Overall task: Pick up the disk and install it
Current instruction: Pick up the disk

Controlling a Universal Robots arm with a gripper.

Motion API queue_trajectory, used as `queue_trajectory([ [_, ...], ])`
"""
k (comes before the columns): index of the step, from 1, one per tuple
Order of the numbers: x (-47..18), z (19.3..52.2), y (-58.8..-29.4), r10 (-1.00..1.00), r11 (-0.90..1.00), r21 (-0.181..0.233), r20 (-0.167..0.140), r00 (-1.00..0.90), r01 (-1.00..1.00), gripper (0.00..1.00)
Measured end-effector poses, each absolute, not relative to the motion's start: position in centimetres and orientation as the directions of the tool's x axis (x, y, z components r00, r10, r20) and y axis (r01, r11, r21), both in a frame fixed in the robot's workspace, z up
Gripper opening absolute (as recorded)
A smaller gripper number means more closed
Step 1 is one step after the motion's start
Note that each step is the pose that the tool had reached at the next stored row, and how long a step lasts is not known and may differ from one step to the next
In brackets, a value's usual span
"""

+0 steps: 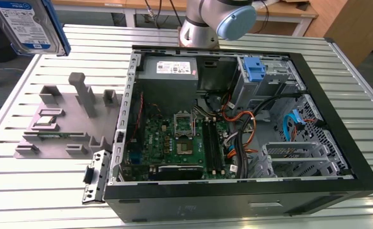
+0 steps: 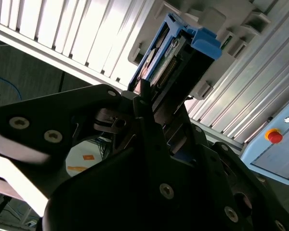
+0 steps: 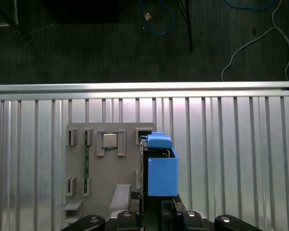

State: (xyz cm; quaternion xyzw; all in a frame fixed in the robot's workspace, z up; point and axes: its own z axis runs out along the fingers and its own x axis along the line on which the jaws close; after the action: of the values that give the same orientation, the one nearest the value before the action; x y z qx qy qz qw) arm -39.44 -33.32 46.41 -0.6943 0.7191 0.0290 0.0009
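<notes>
Gripper [image 2: 156,103] clamped tight on the disk [image 2: 176,53], jaws pinching one end so the blue rails and connector edge stick out free. That looks like a grip chosen to leave the leading end clear. In the exterior view the disk [image 1: 30,24] hangs high at that view's left, label side showing, well above the tabletop [image 1: 46,191]. Below it sits the grey fixture tray [image 3: 111,168], its upright posts well clear of the disk and the processor chip [image 3: 111,140] resting in its pocket. Open air all round. The computer case [image 1: 237,191] lies open-side up at the exterior view's right. Its blue bay latch [image 1: 254,69] sits at the far corner, with cables [image 1: 250,119] crowding close beside.
</notes>
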Motion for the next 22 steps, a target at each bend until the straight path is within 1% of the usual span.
queue_trajectory([
  [22,-39.44,46.72,-33.32,-0.998,0.034,0.04,-0.042,-0.036,-0.999,0.35],
])
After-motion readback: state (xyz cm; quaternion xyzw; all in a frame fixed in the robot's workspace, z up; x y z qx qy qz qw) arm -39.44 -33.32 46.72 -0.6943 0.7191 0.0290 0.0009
